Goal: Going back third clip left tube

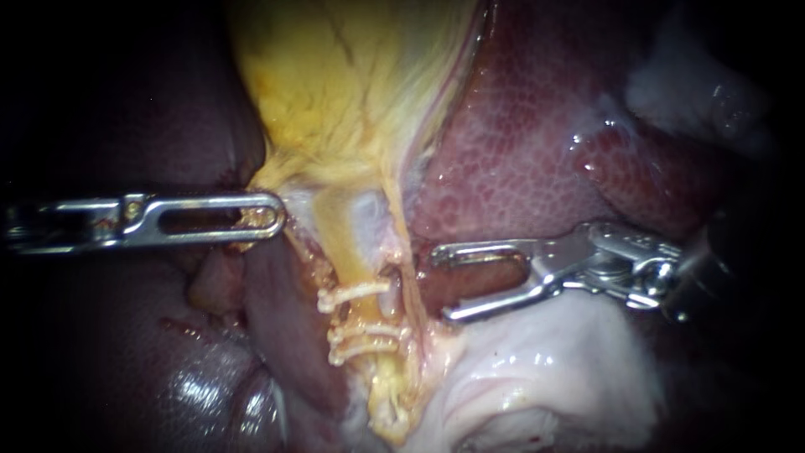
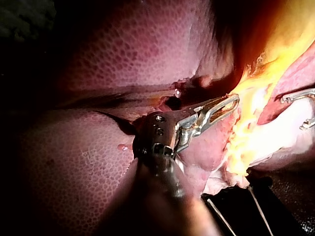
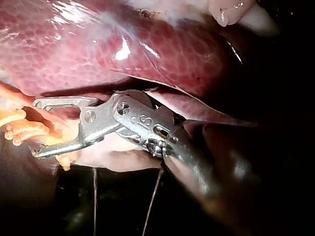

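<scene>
A yellow tube (image 1: 345, 252) runs down from the gallbladder (image 1: 335, 75) and carries three pale clips (image 1: 356, 294), (image 1: 369, 332), (image 1: 362, 351). My right instrument (image 1: 443, 283) holds its jaws open and empty just to the right of the clipped stretch, clear of the clips. Its own wrist view shows the right instrument (image 3: 36, 129) with both jaws spread and the clips (image 3: 15, 129) just past their tips. My left instrument (image 1: 270, 216) is shut on yellowish tissue at the gallbladder's lower edge. The left wrist view shows the left instrument (image 2: 224, 104) clamped on that tissue.
Dark red liver (image 1: 520, 159) lies behind and to the right of the tube, and more liver (image 1: 126, 352) to the lower left. Pale white tissue (image 1: 545, 377) sits under the right instrument. The right instrument's open jaws (image 2: 301, 109) show beyond the yellow tissue in the left wrist view.
</scene>
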Available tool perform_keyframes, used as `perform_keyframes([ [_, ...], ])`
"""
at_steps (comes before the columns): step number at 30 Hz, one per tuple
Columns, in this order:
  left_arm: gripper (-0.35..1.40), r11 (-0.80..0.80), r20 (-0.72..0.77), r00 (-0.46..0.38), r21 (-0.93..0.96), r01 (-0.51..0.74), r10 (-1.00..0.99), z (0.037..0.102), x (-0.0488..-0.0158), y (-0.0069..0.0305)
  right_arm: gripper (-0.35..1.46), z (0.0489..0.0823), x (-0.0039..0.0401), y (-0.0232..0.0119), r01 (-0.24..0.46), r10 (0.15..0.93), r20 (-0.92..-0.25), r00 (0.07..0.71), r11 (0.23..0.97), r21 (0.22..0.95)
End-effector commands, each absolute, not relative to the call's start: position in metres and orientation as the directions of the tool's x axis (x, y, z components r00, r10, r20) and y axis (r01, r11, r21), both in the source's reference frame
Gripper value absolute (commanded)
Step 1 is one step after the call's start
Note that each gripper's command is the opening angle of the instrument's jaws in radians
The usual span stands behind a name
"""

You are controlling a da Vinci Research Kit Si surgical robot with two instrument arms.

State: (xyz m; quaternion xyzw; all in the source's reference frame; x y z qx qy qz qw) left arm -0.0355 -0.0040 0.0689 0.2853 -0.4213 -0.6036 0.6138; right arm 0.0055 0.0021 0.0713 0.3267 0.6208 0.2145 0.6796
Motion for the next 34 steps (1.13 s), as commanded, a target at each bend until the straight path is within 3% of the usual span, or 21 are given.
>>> perform_keyframes([
  [1,-0.35,0.108,0.173,-0.084,0.859,0.501,-0.981,0.0689,-0.0356,-0.004,0.6,0.0709,0.0052,0.0023,0.113,0.691,-0.708,0.147,0.699,0.706],
  [8,-0.35,0.115,0.18,-0.083,0.858,0.501,-0.98,0.0704,-0.0368,-0.0049,0.6,0.0697,0.0039,0.0026,0.113,0.68,-0.716,0.16,0.708,0.697],
  [21,-0.35,0.112,0.158,-0.051,0.86,0.497,-0.986,0.0755,-0.0421,-0.0071,0.6,0.0692,0.0038,0.0024,0.114,0.68,-0.716,0.161,0.707,0.698],
  [34,-0.35,0.114,0.156,-0.043,0.86,0.497,-0.987,0.0754,-0.0425,-0.0073,0.6,0.0686,0.0038,0.0025,0.115,0.673,-0.721,0.164,0.713,0.692],
])
